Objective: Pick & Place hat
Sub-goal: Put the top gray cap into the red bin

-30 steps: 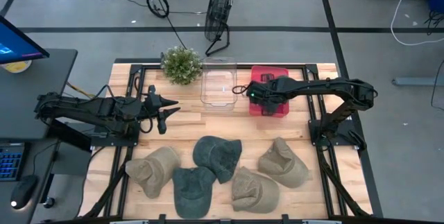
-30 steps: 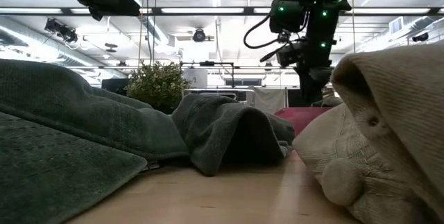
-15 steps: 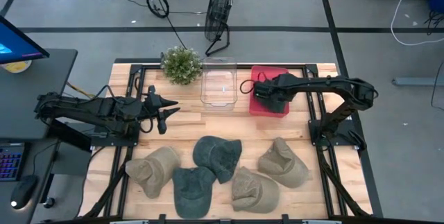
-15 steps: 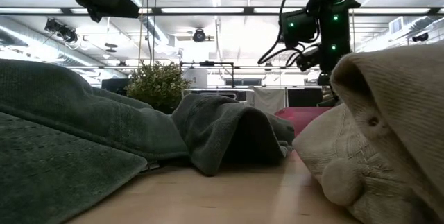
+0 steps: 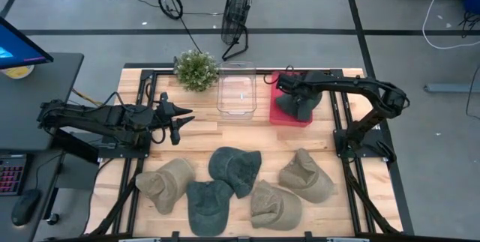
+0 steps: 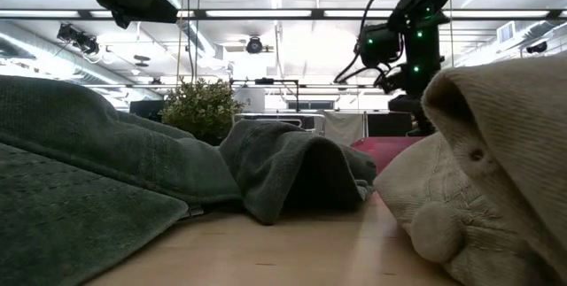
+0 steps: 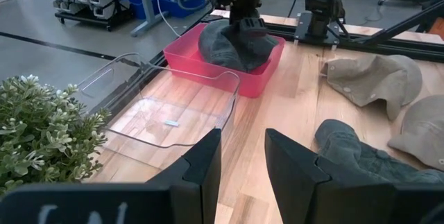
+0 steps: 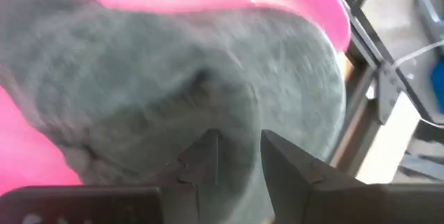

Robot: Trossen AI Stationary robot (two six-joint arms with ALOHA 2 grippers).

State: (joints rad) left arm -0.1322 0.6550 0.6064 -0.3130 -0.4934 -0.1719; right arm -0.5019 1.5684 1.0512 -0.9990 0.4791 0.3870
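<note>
A dark grey hat (image 5: 298, 106) lies crumpled in the red bin (image 5: 279, 116) at the table's far right; it also shows in the left wrist view (image 7: 232, 44). My right gripper (image 5: 286, 84) hovers over the bin's right part, open, and the grey hat (image 8: 180, 78) fills its wrist view just past the fingers. My left gripper (image 5: 178, 124) waits open above the table's left side. Several more hats lie along the near edge: tan ones (image 5: 166, 184) (image 5: 274, 204) (image 5: 306, 174) and dark ones (image 5: 208, 204) (image 5: 235, 168).
A clear plastic bin (image 5: 236, 92) stands left of the red bin, with a potted plant (image 5: 196, 70) at the far edge beside it. Bare wood lies between the bins and the row of hats. A floor fan (image 5: 238, 10) stands beyond the table.
My right gripper has moved from the red bin's left edge toward the table's right and far side, staying above the bin. The dark hat has shifted a little to the right with it and now lies partly over the bin's right rim.
</note>
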